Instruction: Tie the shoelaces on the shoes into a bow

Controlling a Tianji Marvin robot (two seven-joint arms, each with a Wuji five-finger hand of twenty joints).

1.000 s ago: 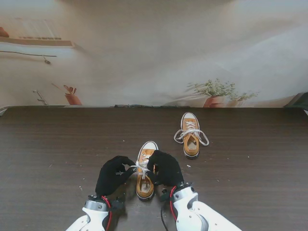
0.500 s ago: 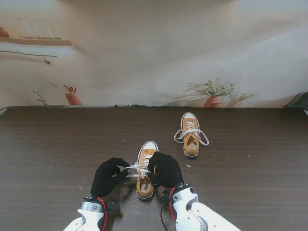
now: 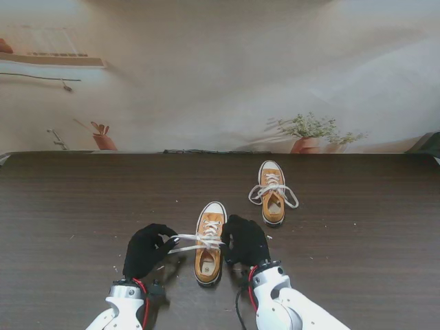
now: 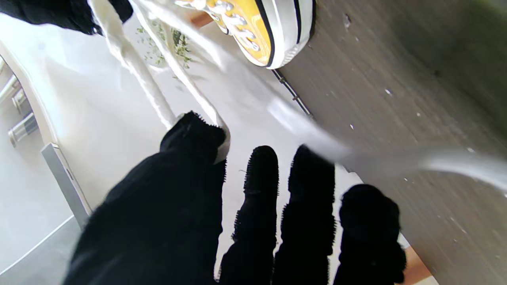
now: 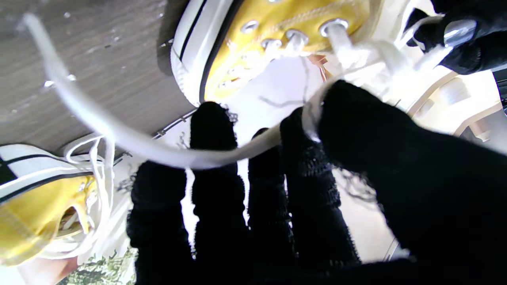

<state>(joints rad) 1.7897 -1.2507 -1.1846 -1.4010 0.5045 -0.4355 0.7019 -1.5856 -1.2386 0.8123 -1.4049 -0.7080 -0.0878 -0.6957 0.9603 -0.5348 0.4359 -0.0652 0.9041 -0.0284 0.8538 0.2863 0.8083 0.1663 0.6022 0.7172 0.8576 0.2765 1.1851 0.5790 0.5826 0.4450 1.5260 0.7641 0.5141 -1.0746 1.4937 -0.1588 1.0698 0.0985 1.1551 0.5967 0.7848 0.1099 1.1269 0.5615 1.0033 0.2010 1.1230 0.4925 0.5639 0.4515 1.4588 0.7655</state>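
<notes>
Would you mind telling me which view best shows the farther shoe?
The stand view: the farther shoe appears whole, laces loose. The right wrist view catches only part of it; the left wrist view misses it.

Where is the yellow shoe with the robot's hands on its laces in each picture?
Stand view: the near yellow shoe sits between both hands, close to me.
Left wrist view: its white toe shows beyond the fingers.
Right wrist view: its eyelet side shows beyond the fingers.
Shared landmark: its stretched white lace.
</notes>
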